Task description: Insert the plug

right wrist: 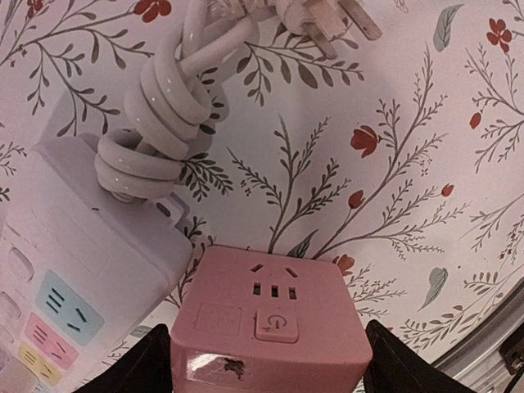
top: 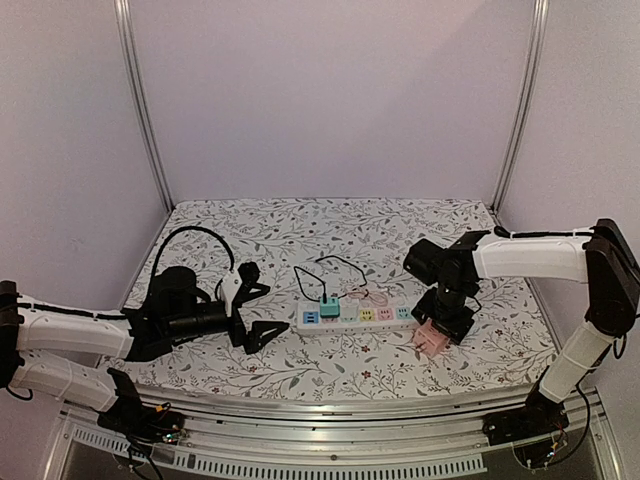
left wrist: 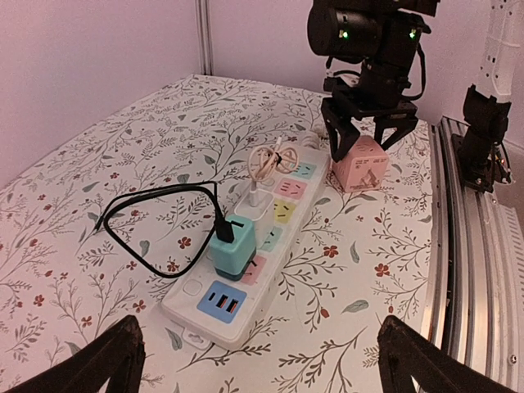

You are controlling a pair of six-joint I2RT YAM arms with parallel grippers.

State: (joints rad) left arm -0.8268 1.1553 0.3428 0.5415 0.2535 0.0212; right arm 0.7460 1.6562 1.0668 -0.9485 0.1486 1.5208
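A pink cube plug (right wrist: 270,319) rests on the table at the right end of the white power strip (right wrist: 74,246), its socket face up. My right gripper (right wrist: 266,364) stands over it with a finger against each side. The cube (top: 432,342) and right gripper (top: 437,330) also show in the top view, and the cube (left wrist: 360,166) in the left wrist view. A teal adapter (left wrist: 232,246) with a black cable (left wrist: 147,196) sits plugged into the strip (left wrist: 192,286) near its left end. My left gripper (top: 262,310) is open and empty, just left of the strip (top: 360,315).
The strip's white cord is coiled (right wrist: 164,106) behind its right end, with its pronged plug (right wrist: 327,16) lying loose. A small bundled cable (left wrist: 270,160) lies on the strip. The metal table rail (left wrist: 458,246) runs close to the cube.
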